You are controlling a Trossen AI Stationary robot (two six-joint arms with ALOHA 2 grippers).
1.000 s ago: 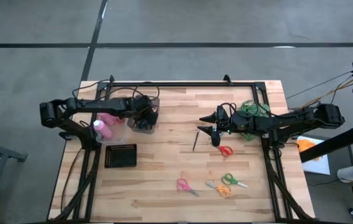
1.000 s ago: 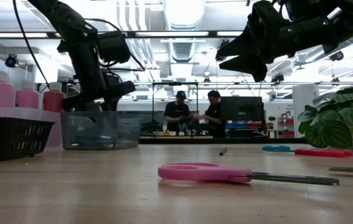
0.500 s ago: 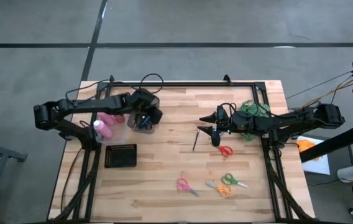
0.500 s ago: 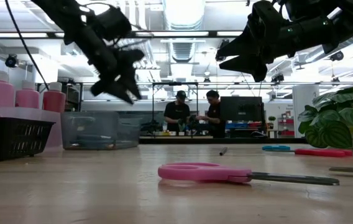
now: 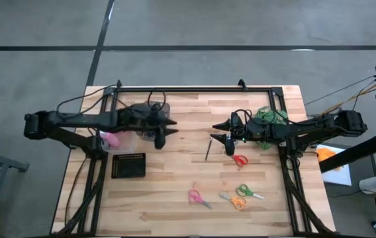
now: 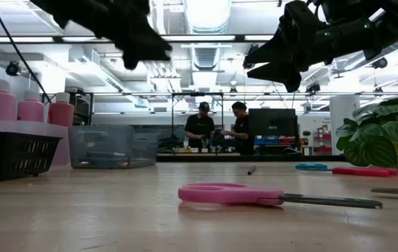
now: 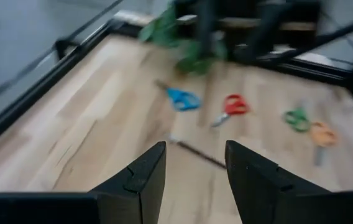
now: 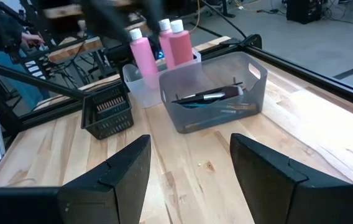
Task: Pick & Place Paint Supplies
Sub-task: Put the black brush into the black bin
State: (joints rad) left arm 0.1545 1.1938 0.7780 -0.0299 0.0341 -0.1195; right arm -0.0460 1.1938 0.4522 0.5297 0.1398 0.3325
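Spreading across the wooden table (image 5: 175, 165) are a leafy plant (image 5: 267, 119), a clear bin (image 8: 217, 93) holding paintbrushes (image 8: 204, 96), a black basket (image 5: 128, 165), several scissors (image 5: 198, 198) and one loose paintbrush (image 5: 207, 149). The pink bottles (image 8: 164, 45) are standing in a small tub to the left of the bin, partly hidden. The left gripper (image 5: 163, 134), fingers apart and empty, is hanging beside the bin. The right gripper (image 5: 221, 136), also parted and empty, is hovering just beside the loose brush.

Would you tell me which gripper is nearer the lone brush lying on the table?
The right gripper, hovering just beside the brush. The left gripper is farther off, by the clear bin.
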